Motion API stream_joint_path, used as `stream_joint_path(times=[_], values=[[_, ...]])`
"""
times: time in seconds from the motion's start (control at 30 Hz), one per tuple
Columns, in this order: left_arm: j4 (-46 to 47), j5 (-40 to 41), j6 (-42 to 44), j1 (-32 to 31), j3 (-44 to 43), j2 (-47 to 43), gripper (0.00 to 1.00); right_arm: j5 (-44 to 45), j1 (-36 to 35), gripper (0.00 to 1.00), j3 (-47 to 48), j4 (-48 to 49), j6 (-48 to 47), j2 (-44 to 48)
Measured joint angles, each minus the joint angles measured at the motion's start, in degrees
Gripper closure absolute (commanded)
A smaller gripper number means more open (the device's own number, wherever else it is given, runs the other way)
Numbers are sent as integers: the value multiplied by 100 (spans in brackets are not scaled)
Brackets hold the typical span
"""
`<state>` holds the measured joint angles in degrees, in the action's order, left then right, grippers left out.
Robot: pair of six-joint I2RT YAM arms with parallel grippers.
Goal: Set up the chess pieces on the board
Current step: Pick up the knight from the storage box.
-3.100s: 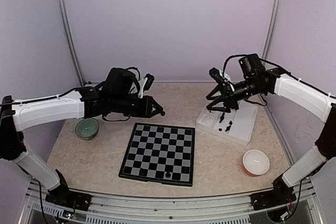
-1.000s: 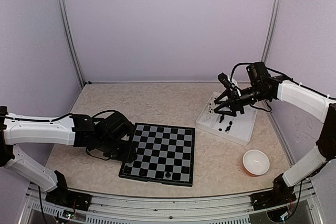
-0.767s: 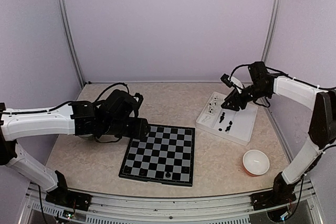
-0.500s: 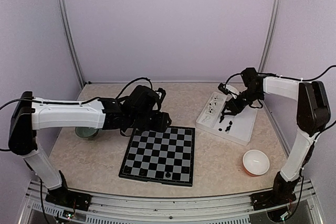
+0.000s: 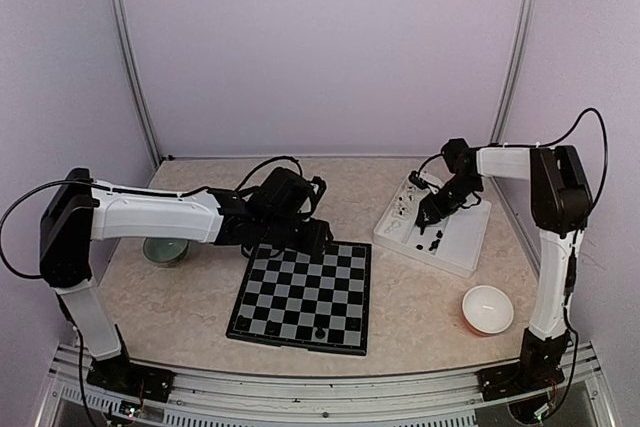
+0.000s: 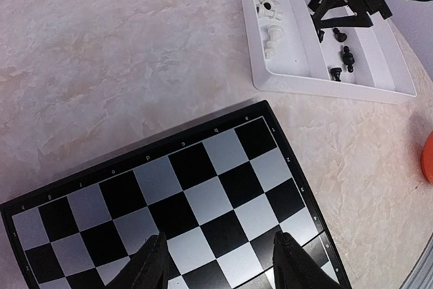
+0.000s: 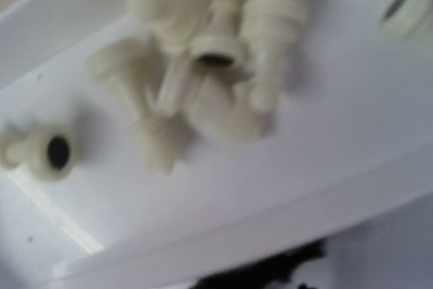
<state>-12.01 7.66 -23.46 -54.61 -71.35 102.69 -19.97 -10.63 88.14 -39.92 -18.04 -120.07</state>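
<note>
The board [image 5: 305, 292] lies at the table's middle, with three black chess pieces [image 5: 272, 327] along its near edge. My left gripper [image 5: 315, 237] hovers over the board's far edge, open and empty. In the left wrist view its fingers [image 6: 152, 269] stand wide apart over the board [image 6: 203, 187]. More black pieces [image 5: 432, 240] lie in the white tray [image 5: 460, 247]. My right gripper [image 5: 430, 212] is low in the tray, and in the left wrist view [image 6: 316, 18] its jaws look spread. The right wrist view shows only blurred white pieces [image 7: 203, 79] and a dark shape [image 7: 264, 272].
A green bowl [image 5: 165, 247] sits left of the board, behind my left arm. A white bowl with an orange rim [image 5: 487, 309] stands at the near right. White pieces [image 6: 267, 11] fill the tray's left compartment. Purple walls enclose the table.
My left arm swung from the board's near left corner up to its far edge. My right gripper moved left and down into the tray.
</note>
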Motion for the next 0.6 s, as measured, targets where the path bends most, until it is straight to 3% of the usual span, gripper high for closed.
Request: stream_joint_path(times=[0.3,0.6], values=[[44,-122,-4,116,7,0,47,173,-13,50,221,-28,149,-260],[46,-146,-11,116,7,0,47,581,-111,58,-345,195,116,114]])
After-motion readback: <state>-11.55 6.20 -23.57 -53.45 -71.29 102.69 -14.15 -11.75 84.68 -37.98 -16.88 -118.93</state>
